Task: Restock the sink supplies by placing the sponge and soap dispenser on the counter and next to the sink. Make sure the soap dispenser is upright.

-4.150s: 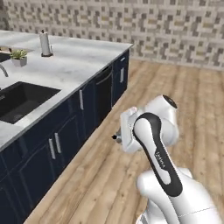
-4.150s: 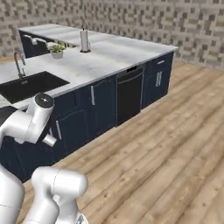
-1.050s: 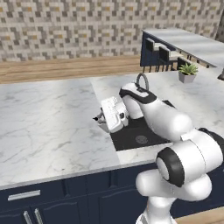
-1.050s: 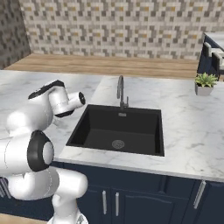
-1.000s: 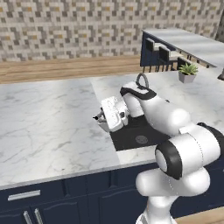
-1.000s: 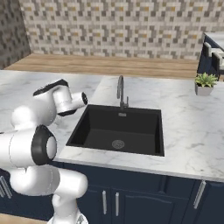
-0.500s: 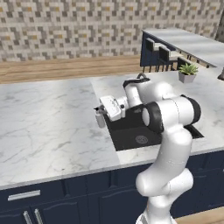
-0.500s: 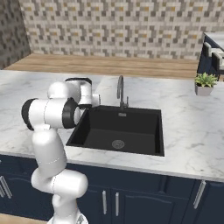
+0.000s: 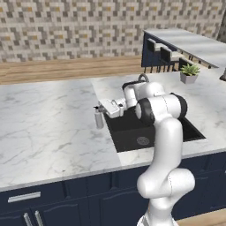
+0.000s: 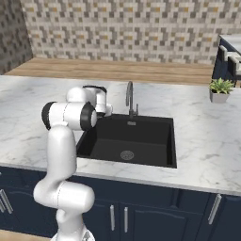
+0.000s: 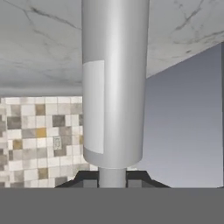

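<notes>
The hand (image 9: pixel 102 113) is squeezed shut on the soap dispenser (image 9: pixel 99 119), gripping it near the pump end. The little bottle stands up straight on the white counter (image 9: pixel 48 123), just beside the left edge of the black sink (image 9: pixel 132 134). It looks hard, smooth and light, so it could slip or tip. Holding its round middle seems safest.

counter (image 9: pixel 48 128): white marble, navy cabinets | sink (image 9: pixel 132 134): set in at centre | soap dispenser (image 9: pixel 99 119): upright at sink's 9 o'clock edge | potted plant (image 9: pixel 189 73): 2 o'clock
</notes>
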